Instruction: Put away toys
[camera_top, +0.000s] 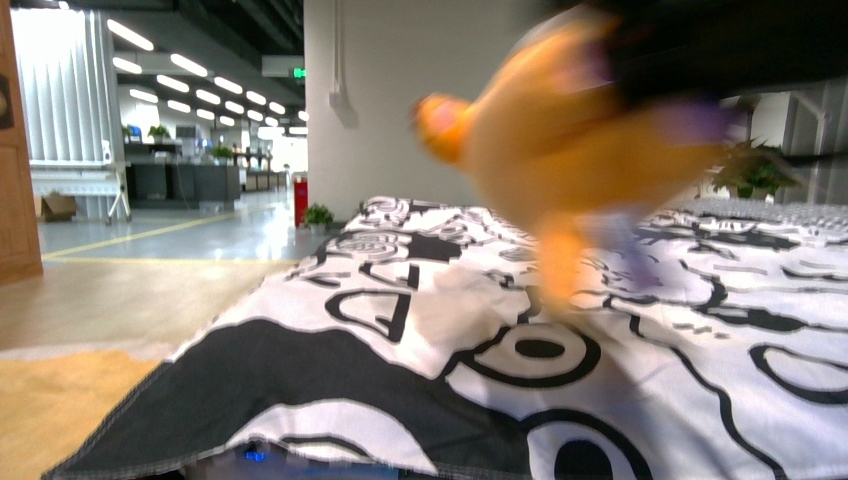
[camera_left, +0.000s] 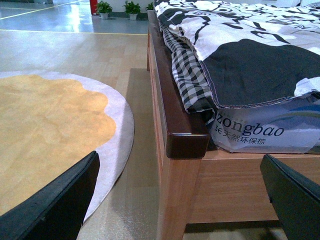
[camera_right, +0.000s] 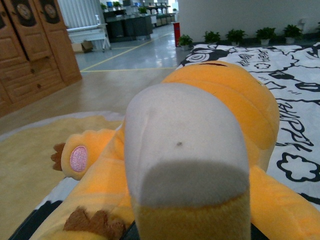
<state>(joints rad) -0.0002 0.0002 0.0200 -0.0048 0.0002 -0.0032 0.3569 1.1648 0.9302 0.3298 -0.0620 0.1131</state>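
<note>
An orange-yellow plush animal (camera_top: 560, 140) hangs blurred in the air above the black-and-white cartoon-print bedding (camera_top: 560, 340), held from above by my right arm, a dark blur at the top right. In the right wrist view the plush animal (camera_right: 200, 150) fills the picture, with a pale grey-white patch, a pink paw pad (camera_right: 79, 158) and brown claws. My right gripper is shut on it, and its fingers are hidden behind the plush. My left gripper (camera_left: 182, 200) is open low beside the bed's wooden corner post (camera_left: 175, 190), with nothing between its fingers (camera_left: 60, 200).
The wooden bed frame (camera_left: 170, 115) carries checked and cartoon-print covers and a plastic-wrapped mattress (camera_left: 260, 132). A round yellow rug (camera_left: 45, 130) lies on the floor beside it. A wooden wardrobe (camera_right: 30, 50) stands past the rug. Potted plants (camera_right: 240, 36) line the far wall.
</note>
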